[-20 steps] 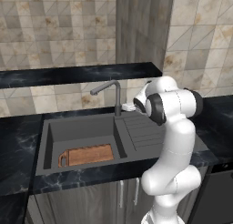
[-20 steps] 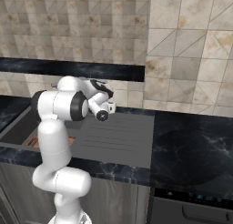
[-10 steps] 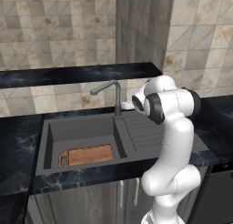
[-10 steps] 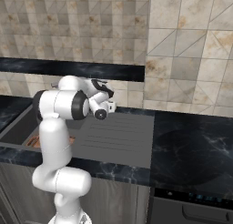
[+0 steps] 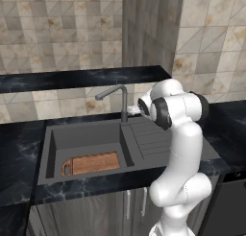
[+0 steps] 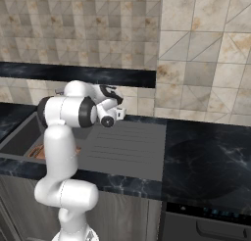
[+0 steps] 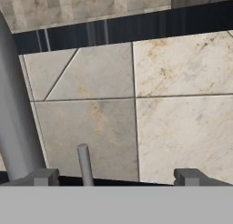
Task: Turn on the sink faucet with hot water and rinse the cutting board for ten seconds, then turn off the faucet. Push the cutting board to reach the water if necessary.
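Reaching for the lever is the step in hand, by my reading; no water runs anywhere, so the faucet is not yet on, and the rinse and shut-off are both ahead.

From the left base view, the sink faucet (image 5: 120, 100) stands upright at the back rim of the sink (image 5: 53, 144), its bent spout angled out over the basin; the cutting board (image 5: 91, 163) lies flat on the basin floor along the front wall, handle hole to the left, well short of the spot under the spout tip, so a push may be needed once water flows; the arm folds up from the lower right, elbow high, wrist turned toward the wall, and the gripper (image 5: 134, 108) sits just beside the faucet post at its right.

From the right base view, the arm doubles over itself, forearm level, hand pointing at the tiled backsplash (image 6: 196, 63) above the ribbed drainboard (image 6: 128, 144); a sliver of the board shows in the basin behind the arm's base.

From the hand view, the faucet post fills the left edge, the small lever (image 7: 84, 164) rises as a thin rod between the two fingertips (image 7: 44, 177); they stand wide apart, gripping nothing; the lever sits nearer the left one.

Next call, I judge: ease forward so a finger meets the lever, then swing it toward hot.
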